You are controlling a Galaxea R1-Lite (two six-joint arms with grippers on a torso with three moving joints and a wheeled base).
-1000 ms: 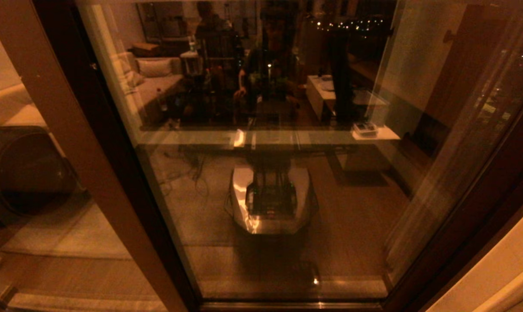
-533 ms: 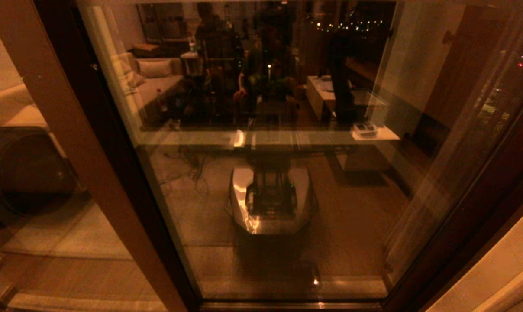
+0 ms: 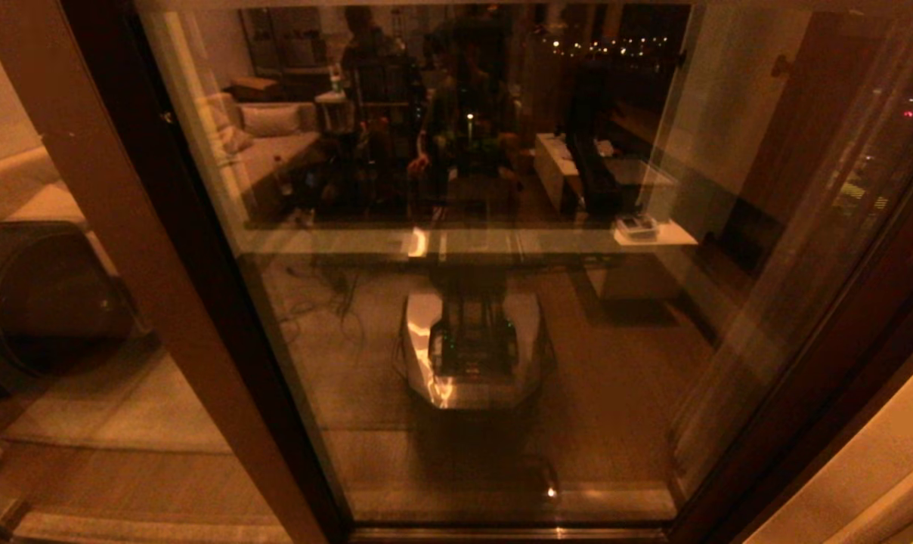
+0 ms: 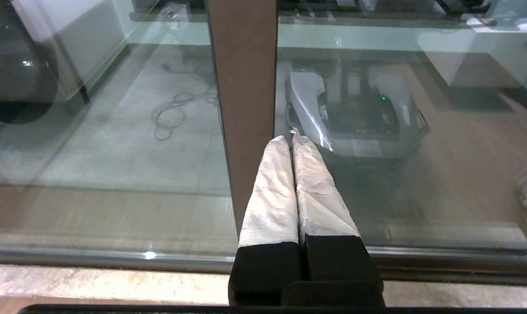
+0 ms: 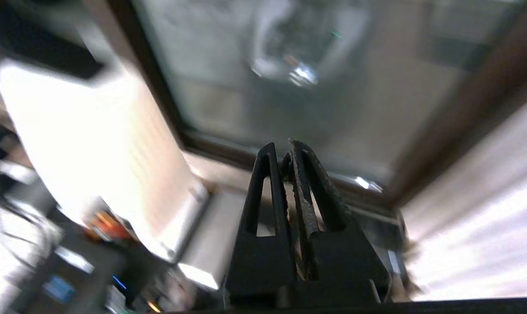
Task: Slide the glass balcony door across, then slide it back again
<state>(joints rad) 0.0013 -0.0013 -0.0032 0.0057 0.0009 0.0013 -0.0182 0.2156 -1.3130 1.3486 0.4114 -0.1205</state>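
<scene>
The glass balcony door (image 3: 615, 363) fills the head view, a reflective pane in a dark brown frame with a brown upright (image 3: 124, 227) slanting down its left side. No handle plate shows clearly. Neither gripper appears in the head view. In the left wrist view my left gripper (image 4: 289, 138) is shut with nothing in it. Its white-wrapped fingertips (image 4: 281, 144) sit in front of the right edge of the brown upright (image 4: 241, 87), and I cannot tell whether they touch it. In the blurred right wrist view my right gripper (image 5: 283, 148) is shut and empty, pointing at the glass (image 5: 333, 96) above the bottom rail.
A dark round drum (image 3: 41, 302) stands behind the glass at the left. The door's bottom rail (image 4: 115, 257) and a pale stone sill (image 4: 93, 283) run along the floor. A light wall (image 3: 880, 468) borders the frame at the right. My own base is mirrored in the pane (image 3: 471, 355).
The door and its frame stay where they were. Only the dark reflected shapes in the upper part of the pane have shifted, the one at the upper right dropping lower.
</scene>
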